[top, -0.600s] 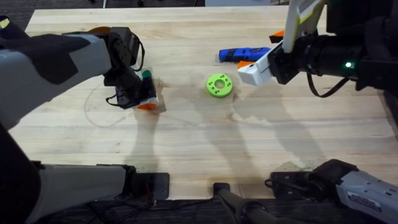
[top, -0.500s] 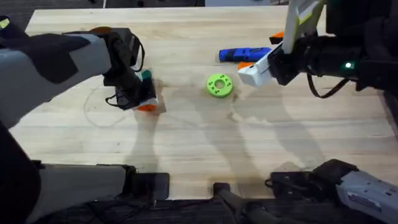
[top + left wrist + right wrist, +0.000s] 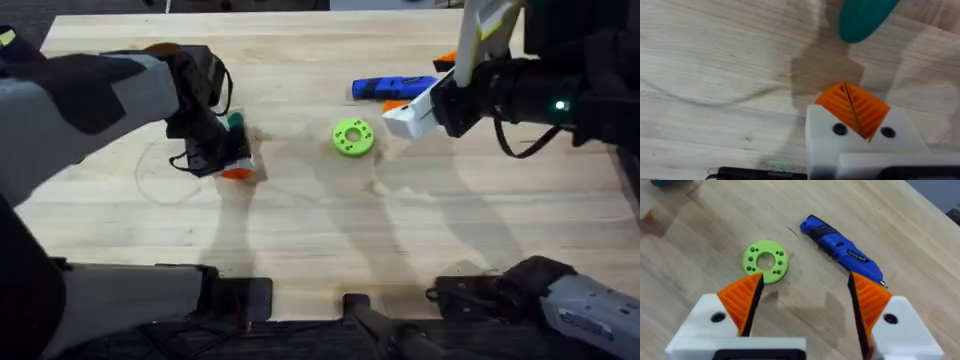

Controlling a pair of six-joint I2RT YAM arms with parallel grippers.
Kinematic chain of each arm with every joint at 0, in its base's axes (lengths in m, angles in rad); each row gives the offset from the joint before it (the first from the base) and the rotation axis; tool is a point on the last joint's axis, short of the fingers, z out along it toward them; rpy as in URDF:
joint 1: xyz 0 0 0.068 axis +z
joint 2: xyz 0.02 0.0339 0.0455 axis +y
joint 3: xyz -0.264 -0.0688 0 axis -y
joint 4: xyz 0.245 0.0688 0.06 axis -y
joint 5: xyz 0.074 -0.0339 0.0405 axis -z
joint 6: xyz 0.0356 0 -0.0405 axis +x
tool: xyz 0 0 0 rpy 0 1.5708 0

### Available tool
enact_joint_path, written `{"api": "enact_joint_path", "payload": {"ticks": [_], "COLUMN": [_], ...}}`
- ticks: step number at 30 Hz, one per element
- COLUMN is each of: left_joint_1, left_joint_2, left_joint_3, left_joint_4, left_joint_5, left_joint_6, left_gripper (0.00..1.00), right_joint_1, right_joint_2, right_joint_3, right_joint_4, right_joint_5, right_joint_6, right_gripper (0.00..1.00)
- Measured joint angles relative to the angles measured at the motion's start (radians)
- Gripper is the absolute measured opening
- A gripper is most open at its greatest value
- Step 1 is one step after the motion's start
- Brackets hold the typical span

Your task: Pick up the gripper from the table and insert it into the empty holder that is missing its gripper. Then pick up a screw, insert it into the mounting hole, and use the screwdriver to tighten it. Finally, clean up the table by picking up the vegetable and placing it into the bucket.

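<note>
My left gripper stands at the table's left with its orange pads pressed together on nothing. A teal-green rounded piece lies close beside it; I cannot tell if it is the vegetable's end. The blue screwdriver lies at the back right. Just in front of it my right gripper hovers open and empty. An orange sliver behind the left arm looks like the bucket's rim. The loose gripper, holder and screws are out of view.
A flat green ring-shaped disc lies mid-table, left of my right gripper. Another orange bit peeks out beside the right arm. The wooden table has bare room across its front half.
My right gripper has not moved. The left gripper and the things on the table stay where they were.
</note>
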Motion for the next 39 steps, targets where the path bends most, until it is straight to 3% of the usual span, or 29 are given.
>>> {"api": "enact_joint_path", "payload": {"ticks": [2, 6, 7, 14, 20, 29, 39], "left_joint_1": [0.000, 0.000, -0.002, -0.002, -0.002, -0.002, -0.002], "left_joint_2": [0.000, 0.000, 0.000, 0.000, 0.000, 0.000, 0.137], "left_joint_3": [0.000, 0.000, 0.000, 0.020, 0.135, 0.197, 0.198], "left_joint_4": [-0.002, -0.013, -0.013, -0.079, -0.083, 0.047, 0.168], "left_joint_5": [0.002, 0.006, 0.012, 0.010, -0.010, -0.106, -0.126], "left_joint_6": [0.003, 0.002, 0.001, 0.035, 0.158, 0.341, 0.394], "left_gripper": [0.082, 0.695, 0.960, 0.987, 0.986, 0.986, 0.986], "right_joint_1": [0.000, 0.000, 0.000, 0.000, 0.000, 0.000, 0.000], "right_joint_2": [0.000, 0.000, 0.000, 0.000, 0.000, 0.000, 0.000], "right_joint_3": [0.000, 0.000, 0.000, 0.000, 0.000, 0.000, 0.000], "right_joint_4": [0.000, 0.000, 0.000, 0.000, -0.001, -0.001, -0.002], "right_joint_5": [0.000, 0.000, 0.000, 0.000, 0.000, 0.000, 0.000], "right_joint_6": [0.000, 0.000, 0.000, 0.000, 0.000, 0.000, 0.000], "right_gripper": [0.976, 0.976, 0.976, 0.976, 0.976, 0.976, 0.976]}}
